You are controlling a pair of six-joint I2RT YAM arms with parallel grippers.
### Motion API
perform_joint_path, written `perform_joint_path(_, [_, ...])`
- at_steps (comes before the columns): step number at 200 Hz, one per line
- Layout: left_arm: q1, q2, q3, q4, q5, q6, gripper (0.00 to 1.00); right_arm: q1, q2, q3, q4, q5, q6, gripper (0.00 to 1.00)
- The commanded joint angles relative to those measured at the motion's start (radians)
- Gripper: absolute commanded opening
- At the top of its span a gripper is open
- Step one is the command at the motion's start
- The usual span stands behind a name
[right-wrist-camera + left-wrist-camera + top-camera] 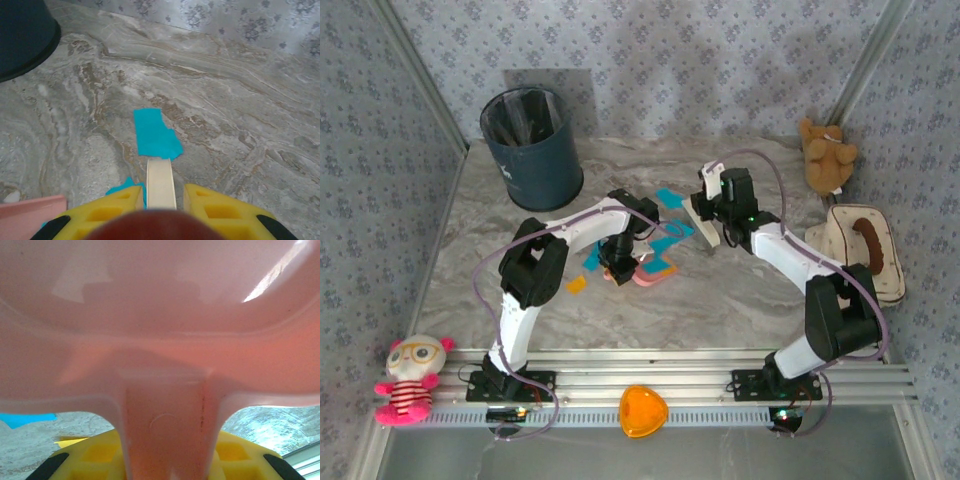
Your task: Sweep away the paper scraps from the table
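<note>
Near the middle of the worktop (750, 300), your left pincer (165, 460) is pinching the handle of a pink dustpan (160, 315). Just to its right, your right pincer (161, 200) is pressed together on a cream brush (160, 175). You can see the paper scraps (672, 234), cyan and orange, lying mid-worktop around both tools, well apart from every edge.

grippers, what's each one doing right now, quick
Left gripper: shut on the dustpan handle.
Right gripper: shut on the brush.
</note>
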Motion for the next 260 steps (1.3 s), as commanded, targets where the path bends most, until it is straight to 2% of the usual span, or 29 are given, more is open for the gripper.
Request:
perform_joint_path(1, [0.012,-0.017,0.019,-0.015,-0.009,-0.024,0.0,0.023,0.0,0.021,-0.063,-0.029,-0.042,0.0])
perform_joint_path(116, [0.016,0.021,0.052,-0.013,-0.015,-0.034,0.0,0.126,-0.123,-0.058,-0.133,-0.067,-0.026,0.0])
perform_joint_path(188, [0.015,0.032,0.057,-0.014,-0.012,-0.033,0.0,0.152,-0.206,-0.098,-0.134,-0.111,0.004,0.0])
perform_joint_path(220, [0.014,0.029,0.053,-0.013,-0.012,-0.039,0.0,0.152,-0.239,-0.106,-0.133,-0.071,0.003,0.0])
perform_joint_path(260, [0.015,0.02,0.037,-0.008,-0.01,-0.039,0.0,0.141,-0.283,-0.139,-0.088,0.066,0.034,0.0])
